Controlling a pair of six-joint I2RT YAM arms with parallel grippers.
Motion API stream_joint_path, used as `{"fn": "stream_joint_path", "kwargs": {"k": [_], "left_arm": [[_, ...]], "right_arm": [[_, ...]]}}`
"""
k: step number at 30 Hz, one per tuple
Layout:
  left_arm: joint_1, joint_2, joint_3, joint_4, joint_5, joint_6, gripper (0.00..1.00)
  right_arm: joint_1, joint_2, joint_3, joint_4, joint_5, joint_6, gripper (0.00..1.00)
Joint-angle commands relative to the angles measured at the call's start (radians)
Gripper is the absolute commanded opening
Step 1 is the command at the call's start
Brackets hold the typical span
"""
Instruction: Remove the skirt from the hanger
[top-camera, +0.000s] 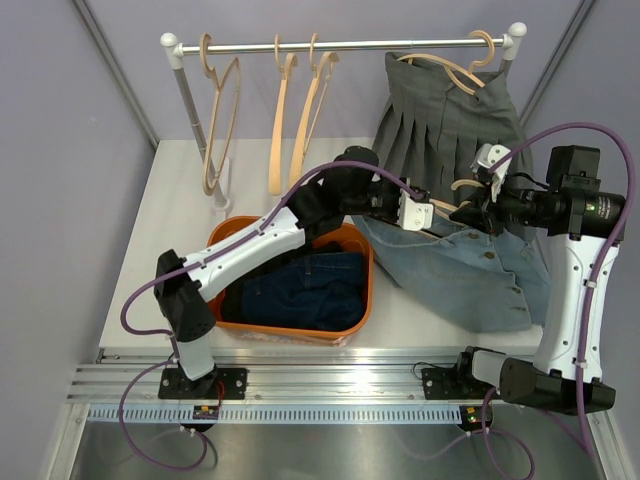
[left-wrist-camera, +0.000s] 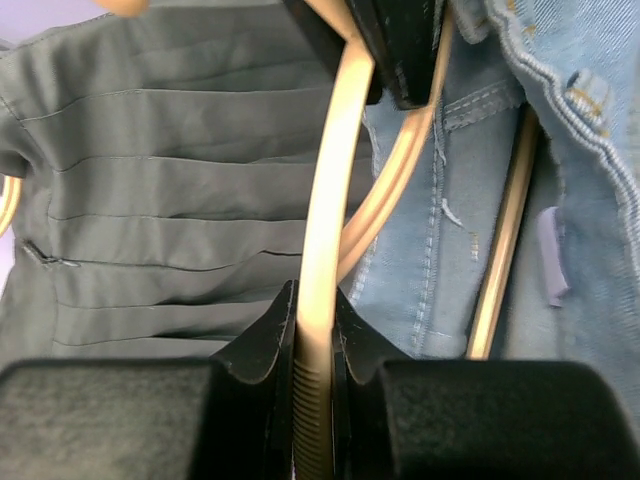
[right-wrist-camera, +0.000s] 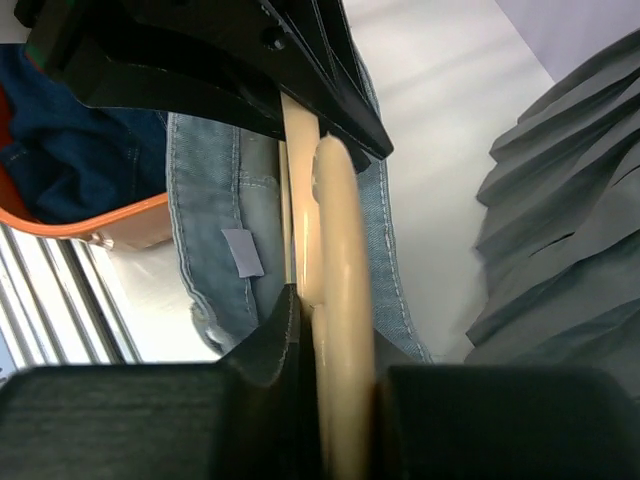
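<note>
A light blue denim skirt (top-camera: 470, 270) hangs from a wooden hanger (top-camera: 445, 208) and drapes down onto the table. Both grippers meet at that hanger above the table. My left gripper (top-camera: 425, 215) is shut on the hanger; in the left wrist view its jaws (left-wrist-camera: 315, 310) pinch a pale wooden bar (left-wrist-camera: 325, 240), with denim (left-wrist-camera: 450, 230) just behind. My right gripper (top-camera: 470, 205) comes in from the right. In the right wrist view it (right-wrist-camera: 330, 330) is shut on the hanger's wood (right-wrist-camera: 340, 250), with the denim waistband (right-wrist-camera: 210, 230) hanging beside it.
A grey pleated skirt (top-camera: 450, 120) hangs on its own hanger from the rail (top-camera: 340, 45) right behind the grippers. Three bare wooden hangers (top-camera: 290, 120) hang further left. An orange basket (top-camera: 290, 330) of dark clothes sits under the left arm.
</note>
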Motion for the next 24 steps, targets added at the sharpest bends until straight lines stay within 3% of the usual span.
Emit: {"fn": "stream_joint_path", "kwargs": {"k": [1,3,7,8,12,15,20,24], "left_arm": [[-0.004,-0.037,0.070,0.128,0.015,-0.001,0.00],[-0.004,-0.033,0.071,0.134,0.014,-0.001,0.00],[-0.003,-0.028,0.062,0.161,-0.006,-0.018,0.00],[-0.003,-0.033,0.056,0.172,-0.012,-0.027,0.06],[-0.003,-0.065,-0.009,0.299,-0.071,-0.119,0.57],[-0.003,-0.079,-0.007,0.327,-0.075,-0.187,0.75],[-0.003,-0.106,-0.004,0.347,-0.104,-0.331,0.82],[-0.006,-0.128,0.005,0.309,-0.237,-0.504,0.85]], "right_arm": [[0.001,0.005,0.009,-0.254,-0.044,0.007,0.08],[0.001,0.004,0.018,-0.253,-0.059,0.015,0.00],[0.001,-0.004,0.044,-0.221,-0.067,0.074,0.00],[0.003,-0.010,0.052,-0.204,-0.061,0.094,0.00],[0.000,-0.028,0.047,-0.096,0.000,0.180,0.00],[-0.003,-0.042,0.032,-0.066,0.060,0.203,0.00],[-0.032,-0.074,-0.008,-0.026,0.140,0.216,0.00],[-0.063,-0.091,-0.017,0.017,0.189,0.240,0.00]]}}
